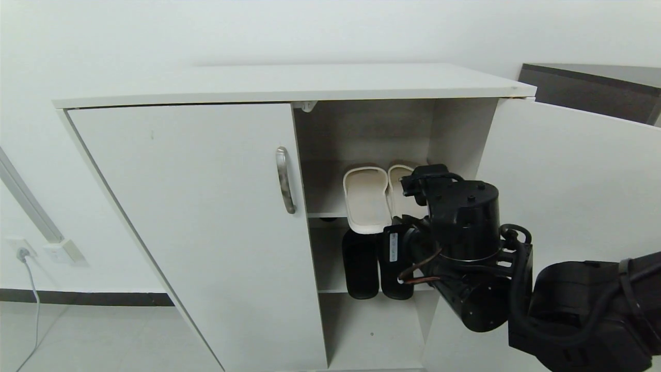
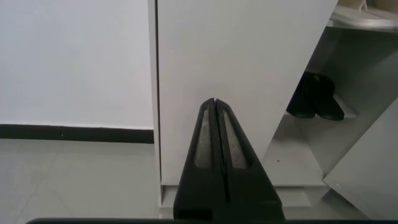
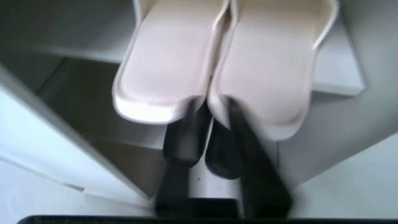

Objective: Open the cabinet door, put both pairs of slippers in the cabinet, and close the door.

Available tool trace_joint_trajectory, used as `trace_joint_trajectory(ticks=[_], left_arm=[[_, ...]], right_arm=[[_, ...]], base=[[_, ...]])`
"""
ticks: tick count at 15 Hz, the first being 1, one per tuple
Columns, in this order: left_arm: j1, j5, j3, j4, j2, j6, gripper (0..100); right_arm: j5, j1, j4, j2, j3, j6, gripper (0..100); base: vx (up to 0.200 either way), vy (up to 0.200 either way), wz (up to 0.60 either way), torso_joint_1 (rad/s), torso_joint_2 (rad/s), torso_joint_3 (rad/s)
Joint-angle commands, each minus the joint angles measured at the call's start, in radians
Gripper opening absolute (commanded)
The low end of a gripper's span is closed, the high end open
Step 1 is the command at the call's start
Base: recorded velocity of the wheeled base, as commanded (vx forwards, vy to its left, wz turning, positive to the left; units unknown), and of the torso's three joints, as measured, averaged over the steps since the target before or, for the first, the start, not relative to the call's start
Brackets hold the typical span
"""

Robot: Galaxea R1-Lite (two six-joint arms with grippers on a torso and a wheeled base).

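The white cabinet (image 1: 289, 82) has its left door (image 1: 196, 217) closed and its right door (image 1: 568, 175) swung open. A white pair of slippers (image 1: 365, 199) lies on the upper shelf, heels hanging over the shelf edge. A black pair (image 1: 361, 268) stands on the shelf below, also seen as the black pair (image 2: 315, 96) in the left wrist view. My right gripper (image 3: 212, 115) is open just under the heels of the white slippers (image 3: 168, 68), its fingers (image 3: 185, 134) apart with nothing between them. My left gripper (image 2: 214, 106) is shut and empty, low in front of the closed door.
The right arm's wrist (image 1: 459, 222) fills the lower right of the cabinet opening. The bottom compartment (image 1: 372, 330) holds nothing. A metal handle (image 1: 284, 181) sits on the closed door. A wall socket with a cable (image 1: 23, 253) is at the far left.
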Motion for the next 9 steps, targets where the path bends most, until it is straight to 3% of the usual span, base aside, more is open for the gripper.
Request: trace_joint_trajectory(ticks=[1,9], left_arm=[[0.0,0.001,0.0,0.0,0.0,0.0,0],[0.0,0.001,0.0,0.0,0.0,0.0,0]], right_arm=[[-0.003,0.022,-0.002,0.005,0.007,0.0,0],[-0.006,0.039,-0.002,0.012,0.01,-0.002,0]], base=[[0.0,0.0,0.0,0.0,0.0,0.0],[0.0,0.0,0.0,0.0,0.0,0.0]])
